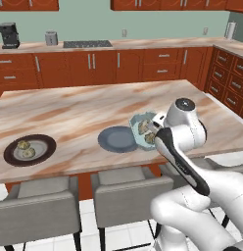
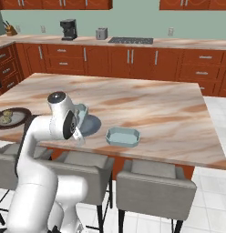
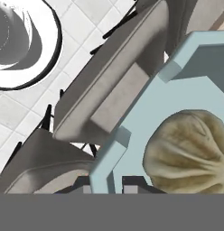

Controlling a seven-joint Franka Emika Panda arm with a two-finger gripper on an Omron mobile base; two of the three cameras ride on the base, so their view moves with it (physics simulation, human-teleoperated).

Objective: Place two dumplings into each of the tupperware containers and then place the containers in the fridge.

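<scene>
Two dumplings (image 1: 144,128) sit in the tub (image 1: 139,121) at the picture's middle; the jaws pinch its rim, likely to carry it.

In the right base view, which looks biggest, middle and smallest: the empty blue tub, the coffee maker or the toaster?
1. Empty blue tub, though it sits nearer the camera, which helps it look big.
2. Coffee maker, on the far counter.
3. Toaster, also far back.
</scene>
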